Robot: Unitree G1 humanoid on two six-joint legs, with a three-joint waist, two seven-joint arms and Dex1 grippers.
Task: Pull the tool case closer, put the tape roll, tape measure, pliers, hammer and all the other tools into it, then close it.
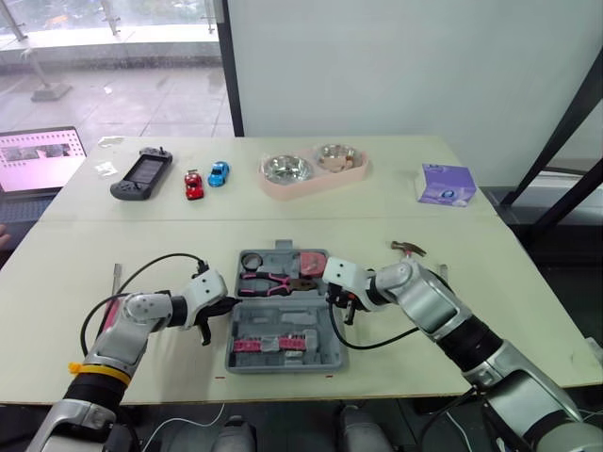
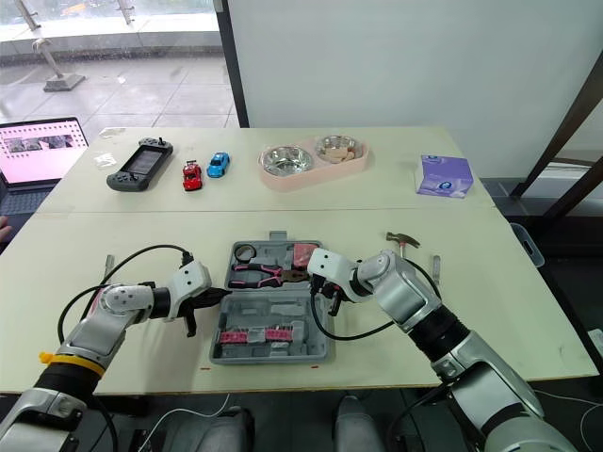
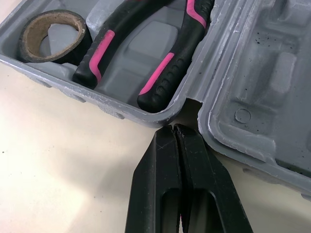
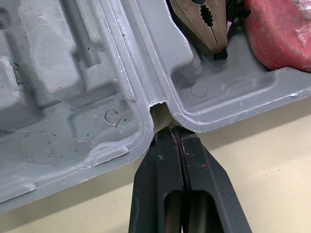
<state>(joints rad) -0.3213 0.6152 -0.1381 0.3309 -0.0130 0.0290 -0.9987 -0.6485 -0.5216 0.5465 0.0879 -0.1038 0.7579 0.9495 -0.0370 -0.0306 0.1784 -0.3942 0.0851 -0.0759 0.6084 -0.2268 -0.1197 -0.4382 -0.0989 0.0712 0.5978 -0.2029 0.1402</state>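
The grey tool case (image 1: 325, 334) lies open at the table's front centre. Its far half holds the black tape roll (image 1: 252, 260), the pink-handled pliers (image 1: 267, 282) and the pink tape measure (image 1: 312, 262). Pink bit holders (image 1: 273, 344) sit in the near half. The hammer (image 1: 410, 249) lies on the table to the right of the case. My left gripper (image 1: 224, 306) is shut, its tip (image 3: 173, 130) at the hinge notch on the case's left side. On the right side my right gripper (image 1: 346, 305) is shut too, its tip (image 4: 177, 130) at the other notch, near the pliers' nose (image 4: 204, 22).
At the back stand a game controller (image 1: 143, 174), two toy cars (image 1: 193, 185), a pink double bowl (image 1: 313, 169) and a purple tissue box (image 1: 447, 184). A laptop (image 1: 38, 160) is at far left. A thin metal tool (image 1: 117, 278) lies beside my left arm.
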